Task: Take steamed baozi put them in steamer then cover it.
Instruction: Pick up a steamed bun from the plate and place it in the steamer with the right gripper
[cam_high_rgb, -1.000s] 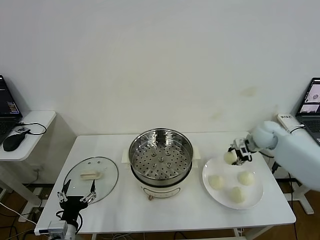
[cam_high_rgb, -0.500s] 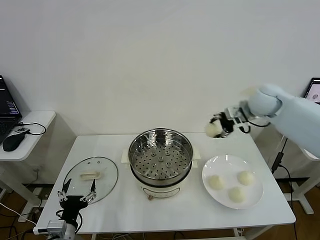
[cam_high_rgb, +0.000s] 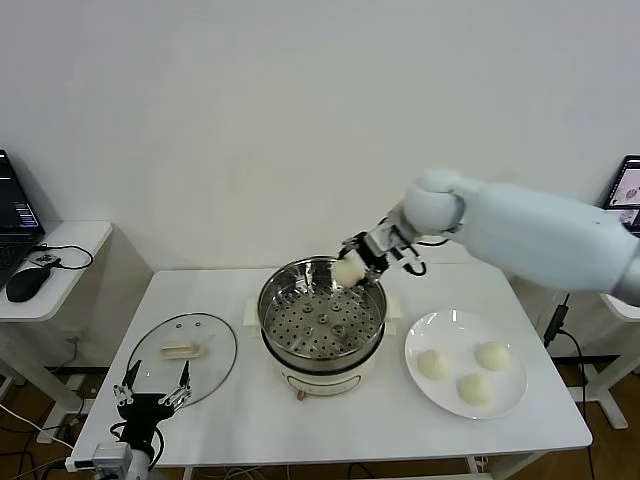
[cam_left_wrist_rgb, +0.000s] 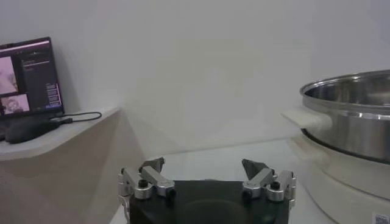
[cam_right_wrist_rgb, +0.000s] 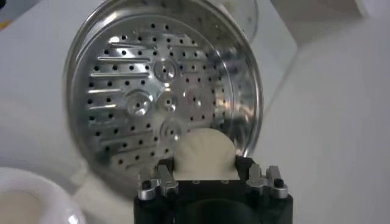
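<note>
My right gripper (cam_high_rgb: 352, 265) is shut on a cream-white baozi (cam_high_rgb: 347, 270) and holds it over the far right rim of the steamer (cam_high_rgb: 321, 313), a shiny steel pot with a perforated tray (cam_right_wrist_rgb: 152, 103) on a cream base. In the right wrist view the baozi (cam_right_wrist_rgb: 204, 152) sits between the jaws of that gripper (cam_right_wrist_rgb: 206, 172) above the tray's edge. Three more baozi (cam_high_rgb: 433, 364) lie on the white plate (cam_high_rgb: 452, 322) to the right. The glass cover (cam_high_rgb: 184, 355) with its cream handle lies flat at the table's left. My left gripper (cam_high_rgb: 153, 392) is open and parked at the front left edge.
The steamer's side (cam_left_wrist_rgb: 350, 119) shows in the left wrist view beyond my left gripper (cam_left_wrist_rgb: 207, 176). A side table with a laptop and a mouse (cam_high_rgb: 22, 284) stands to the left. Another laptop (cam_high_rgb: 625, 200) sits at the far right.
My right gripper has lifted one baozi off the plate and carried it left, from over the plate to above the steamer's rim. The left arm has not moved.
</note>
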